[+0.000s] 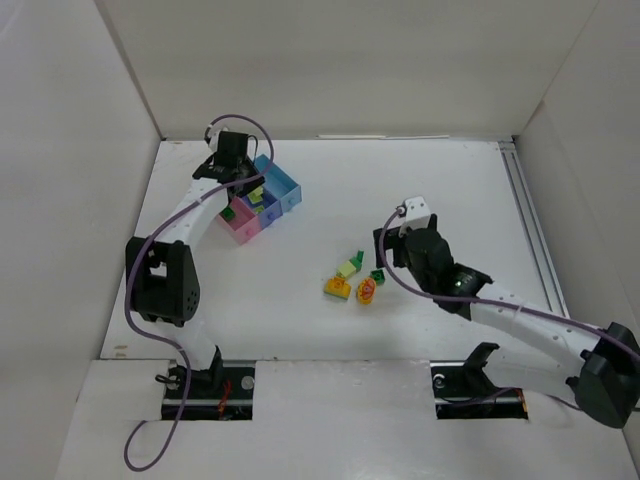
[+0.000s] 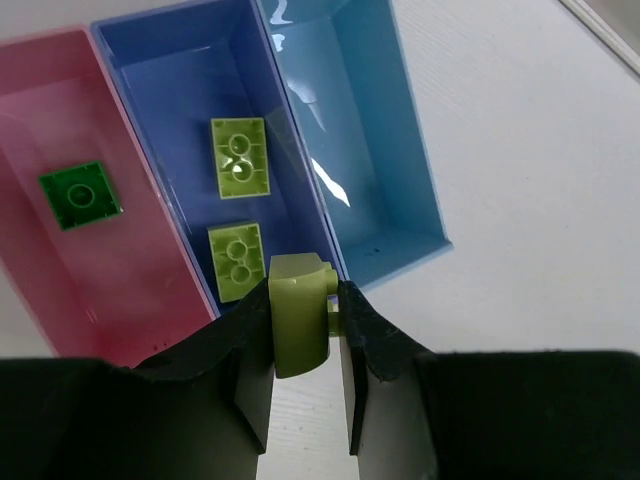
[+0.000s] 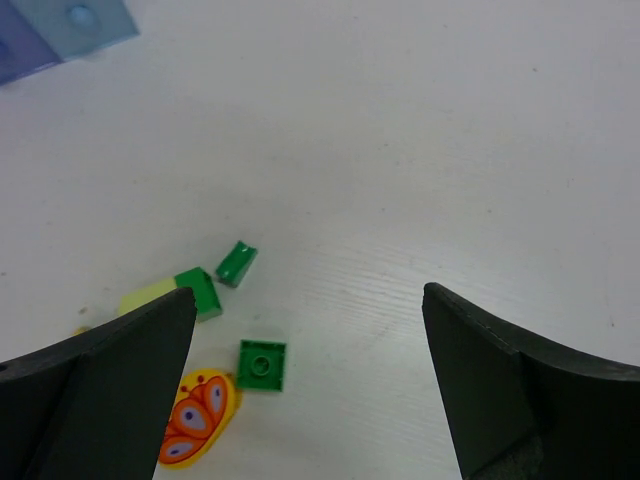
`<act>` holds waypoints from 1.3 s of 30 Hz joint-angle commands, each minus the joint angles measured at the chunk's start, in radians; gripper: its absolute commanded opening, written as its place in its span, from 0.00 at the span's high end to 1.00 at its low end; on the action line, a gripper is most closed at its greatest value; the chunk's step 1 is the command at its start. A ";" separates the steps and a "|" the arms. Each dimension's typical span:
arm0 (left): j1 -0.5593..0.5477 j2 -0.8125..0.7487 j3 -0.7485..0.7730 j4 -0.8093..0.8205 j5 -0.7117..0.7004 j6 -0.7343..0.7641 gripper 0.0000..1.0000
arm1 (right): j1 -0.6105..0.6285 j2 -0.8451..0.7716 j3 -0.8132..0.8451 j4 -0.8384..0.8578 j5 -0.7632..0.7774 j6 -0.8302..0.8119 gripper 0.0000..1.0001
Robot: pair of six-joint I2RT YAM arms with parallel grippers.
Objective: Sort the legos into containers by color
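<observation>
The table (image 1: 430, 190) is boxed in by cardboard walls (image 1: 340, 60). The tray (image 1: 286, 186) sits toward its far-left corner, near the back wall and apart from the left one. From above, the left arm (image 1: 185, 225) and left gripper (image 1: 236, 166) cover part of the tray, so what lies in it is hard to read there.

The left wrist view shows more. The pink bin (image 2: 35, 110) holds one dark green brick (image 2: 80, 194), and the dark blue bin (image 2: 165, 85) holds two lime bricks (image 2: 239, 157). A light blue bin (image 2: 370, 150) adjoins it. The left gripper (image 2: 300, 345) is clamped on a lime brick (image 2: 298, 318) at the near end of the wall between the two blue bins. The brick hides that corner, so it is unclear which bin lies beneath it.

The right gripper (image 1: 386, 250) hangs mid-table, just beside the loose legos (image 1: 352, 278), which lie well apart from the tray and every wall. Its own view shows the right gripper (image 3: 308, 300) spread wide open. Its left finger (image 3: 100, 390) cuts off a lime-and-green piece (image 3: 198, 292) and an orange printed piece (image 3: 200, 415). A green square (image 3: 261, 364) and a small green brick (image 3: 236, 262) lie in full sight. A tray corner (image 3: 80, 20) shows at the top left.
</observation>
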 commanded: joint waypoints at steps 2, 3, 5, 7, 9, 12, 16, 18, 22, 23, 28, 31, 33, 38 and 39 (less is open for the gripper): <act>0.017 0.042 0.072 0.000 -0.027 0.020 1.00 | -0.154 0.038 0.082 -0.035 -0.221 0.021 0.00; 0.027 0.061 0.110 0.000 -0.036 0.011 1.00 | -0.210 0.049 0.094 -0.035 -0.235 0.021 0.00; 0.037 0.116 0.159 -0.057 -0.050 -0.010 1.00 | -0.261 0.064 0.094 -0.045 -0.266 0.010 0.00; 0.049 0.148 0.187 -0.066 -0.063 -0.020 1.00 | -0.271 0.064 0.094 -0.045 -0.266 0.010 0.00; 0.060 0.180 0.198 -0.066 -0.032 -0.008 1.00 | -0.280 0.064 0.094 -0.045 -0.266 0.010 0.00; 0.060 0.193 0.219 -0.075 -0.020 0.002 0.78 | -0.301 0.043 0.073 -0.045 -0.257 0.028 0.00; 0.060 0.193 0.219 -0.085 -0.032 0.002 0.67 | -0.301 0.016 0.052 -0.054 -0.248 0.056 0.00; 0.060 0.193 0.210 -0.085 -0.032 0.012 0.59 | -0.301 -0.013 0.041 -0.063 -0.248 0.056 0.00; 0.060 0.182 0.192 -0.085 -0.041 0.013 0.41 | -0.301 -0.040 0.030 -0.086 -0.257 0.067 0.00; 0.060 0.171 0.180 -0.085 -0.024 0.013 0.38 | -0.301 -0.054 0.030 -0.086 -0.266 0.067 0.00; 0.041 0.081 0.106 -0.065 0.000 0.032 0.19 | -0.268 -0.024 0.085 -0.221 -0.233 0.130 0.00; -0.005 -0.003 0.049 -0.053 -0.020 0.032 0.00 | -0.191 0.058 0.146 -0.353 -0.139 0.214 0.04; -0.028 -0.069 0.015 -0.034 -0.001 0.023 0.00 | -0.151 0.113 0.157 -0.373 -0.127 0.251 0.06; -0.112 -0.230 -0.157 0.027 0.019 0.005 0.00 | -0.096 0.226 0.205 -0.373 -0.128 0.295 0.12; -0.130 -0.259 -0.193 0.044 0.019 -0.004 0.00 | -0.087 0.263 0.205 -0.373 -0.137 0.295 0.12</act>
